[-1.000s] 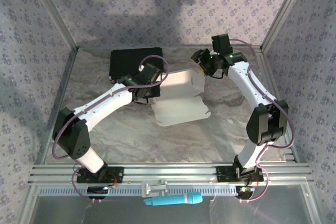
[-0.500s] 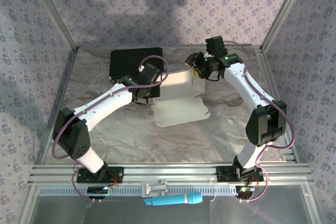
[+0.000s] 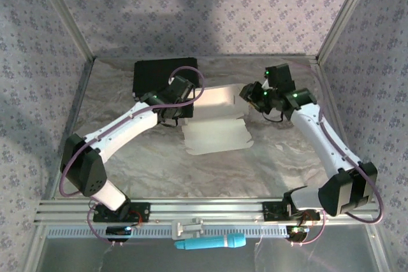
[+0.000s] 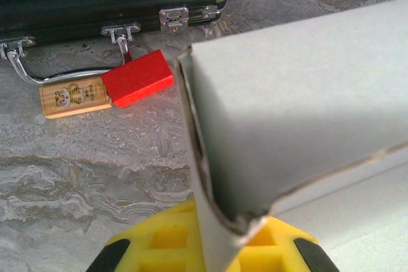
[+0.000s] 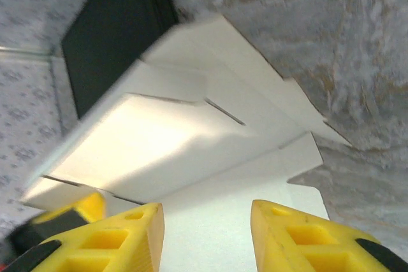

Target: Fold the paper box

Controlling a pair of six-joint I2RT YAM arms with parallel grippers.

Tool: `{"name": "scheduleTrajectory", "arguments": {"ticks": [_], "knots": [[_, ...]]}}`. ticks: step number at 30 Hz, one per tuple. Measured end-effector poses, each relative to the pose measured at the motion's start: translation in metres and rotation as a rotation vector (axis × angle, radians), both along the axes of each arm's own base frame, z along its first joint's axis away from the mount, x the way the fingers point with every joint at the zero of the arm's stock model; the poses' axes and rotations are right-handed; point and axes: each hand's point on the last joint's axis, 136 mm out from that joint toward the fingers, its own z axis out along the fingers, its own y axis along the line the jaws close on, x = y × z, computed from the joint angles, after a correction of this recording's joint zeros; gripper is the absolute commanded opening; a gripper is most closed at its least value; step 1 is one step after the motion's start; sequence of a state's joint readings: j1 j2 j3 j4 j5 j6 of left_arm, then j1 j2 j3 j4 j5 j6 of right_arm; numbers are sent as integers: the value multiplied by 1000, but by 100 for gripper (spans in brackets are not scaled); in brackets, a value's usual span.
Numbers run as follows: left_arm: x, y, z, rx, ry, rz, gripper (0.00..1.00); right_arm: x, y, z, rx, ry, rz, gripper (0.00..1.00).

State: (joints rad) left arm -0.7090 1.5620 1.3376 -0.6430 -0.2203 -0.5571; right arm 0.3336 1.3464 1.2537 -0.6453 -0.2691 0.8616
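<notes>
left jaws pinch the paper box, right jaws apart beside it

at the back left of the marbled grey worktop (image 3: 159, 164) lies a black case (image 3: 159, 74). a wooden tag (image 4: 70, 97) and a red tag (image 4: 137, 78) rest on the worktop just in front of its handle and latches. the left arm (image 3: 127, 122) reaches past the near right corner of the case. the left jaws are clamped on the left edge of the paper box (image 3: 217, 137), with the thin card running up between the yellow fingers (image 4: 159, 240). the box sits mid-worktop, its back panel lifted and its near panel lying flat, with notched tabs along the right side. just beside that right side the right jaws stand apart, their yellow fingers (image 5: 121, 240) pointing at the box with a clear gap between them.
</notes>
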Motion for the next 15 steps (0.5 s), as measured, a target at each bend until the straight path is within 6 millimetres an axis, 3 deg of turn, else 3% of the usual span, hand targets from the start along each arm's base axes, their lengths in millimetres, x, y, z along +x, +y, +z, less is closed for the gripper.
{"name": "scheduleTrajectory", "arguments": {"ticks": [5,15], "knots": [[2,-1,4,3,-12,-14,0,1,-4,-43,-49,92,-7,45],[4,-3,7,-1,-23,-21,0,12,-8,-71,-100,144,-26,46]]}}
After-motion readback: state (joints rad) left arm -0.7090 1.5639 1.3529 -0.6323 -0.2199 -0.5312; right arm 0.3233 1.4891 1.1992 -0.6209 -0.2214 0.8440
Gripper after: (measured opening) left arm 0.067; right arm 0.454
